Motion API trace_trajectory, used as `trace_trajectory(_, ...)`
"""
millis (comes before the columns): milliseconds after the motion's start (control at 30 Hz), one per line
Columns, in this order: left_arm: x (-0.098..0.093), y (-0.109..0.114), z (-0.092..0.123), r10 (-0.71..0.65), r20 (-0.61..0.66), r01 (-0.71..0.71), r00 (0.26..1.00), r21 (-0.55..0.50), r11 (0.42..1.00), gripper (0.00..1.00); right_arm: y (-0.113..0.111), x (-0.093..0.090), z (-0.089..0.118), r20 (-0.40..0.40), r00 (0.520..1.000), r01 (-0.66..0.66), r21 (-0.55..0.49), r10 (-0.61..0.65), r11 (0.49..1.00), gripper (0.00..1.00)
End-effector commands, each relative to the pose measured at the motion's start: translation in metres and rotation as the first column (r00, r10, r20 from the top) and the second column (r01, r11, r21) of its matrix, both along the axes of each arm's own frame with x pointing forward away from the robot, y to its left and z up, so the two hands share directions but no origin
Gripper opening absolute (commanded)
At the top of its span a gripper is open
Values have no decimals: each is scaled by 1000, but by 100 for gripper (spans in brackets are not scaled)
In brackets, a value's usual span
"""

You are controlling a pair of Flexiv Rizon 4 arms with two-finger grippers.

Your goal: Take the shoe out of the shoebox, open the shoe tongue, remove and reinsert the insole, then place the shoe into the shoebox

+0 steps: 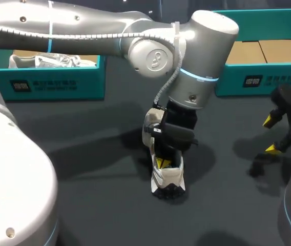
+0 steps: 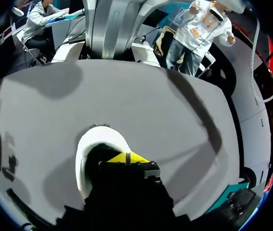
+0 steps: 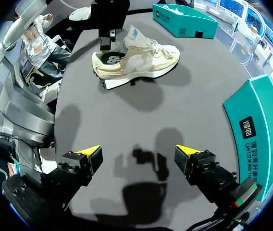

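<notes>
Our left gripper (image 1: 161,163) sits inside the shoe (image 1: 167,179), tips together, likely after the insole. Our right gripper (image 3: 137,151) hovers open, well apart.

Overhead light, soft dark shadows, sheen on left arm (image 1: 84,25)

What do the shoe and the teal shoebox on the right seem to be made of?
The shoe: cream fabric and suede-like panels, matt, with laces; its sole looks like foam or rubber. The shoebox: probably cardboard, with a smooth teal printed outside; the head view shows plain brown flaps inside.
</notes>
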State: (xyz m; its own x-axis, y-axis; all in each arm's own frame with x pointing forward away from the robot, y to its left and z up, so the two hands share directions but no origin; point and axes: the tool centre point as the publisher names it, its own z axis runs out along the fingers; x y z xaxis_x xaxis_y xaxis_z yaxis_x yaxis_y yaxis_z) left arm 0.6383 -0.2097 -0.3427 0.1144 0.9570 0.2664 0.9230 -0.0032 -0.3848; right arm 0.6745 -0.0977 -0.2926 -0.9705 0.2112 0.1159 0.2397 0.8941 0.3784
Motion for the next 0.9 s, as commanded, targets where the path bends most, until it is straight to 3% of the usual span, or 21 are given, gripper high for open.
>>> trace_trajectory(33, 1, -8, -20, -3, -21, 3, 1000, 16, 1000, 0, 0, -2, 0, 3, 1000, 2, -3, -2, 1000, 100)
trace_trajectory(433, 0, 2, 9, 34, 86, -28, 996, -63, 998, 0, 0, -2, 0, 3, 1000, 2, -3, -2, 1000, 100)
trace_trajectory(900, 3, -4, -48, 114, 117, -109, 987, -49, 993, 0, 0, -2, 0, 3, 1000, 2, -3, -2, 1000, 100)
